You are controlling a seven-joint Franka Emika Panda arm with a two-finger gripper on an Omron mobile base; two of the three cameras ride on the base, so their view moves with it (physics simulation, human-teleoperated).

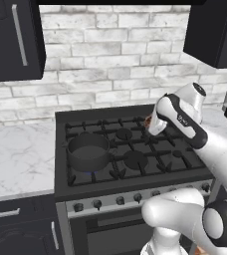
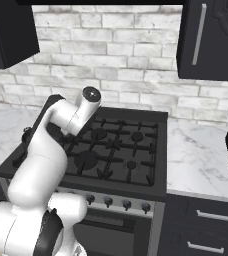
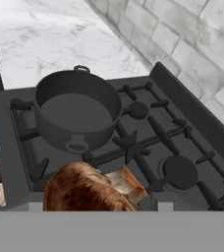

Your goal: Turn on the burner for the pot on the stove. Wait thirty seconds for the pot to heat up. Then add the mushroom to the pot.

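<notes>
One pot [image 1: 88,151], one mushroom [image 3: 87,189], one stove [image 1: 135,185]

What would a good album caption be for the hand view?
Mushroom held close to the camera, above the stove, with the empty pot ahead.

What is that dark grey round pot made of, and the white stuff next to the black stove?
The dark grey round pot looks like matte metal, maybe cast iron: dull, even grey with no shine. The white counter beside the black stove looks like polished marble or stone, judging by its grey veins, though it could be an imitation.
</notes>
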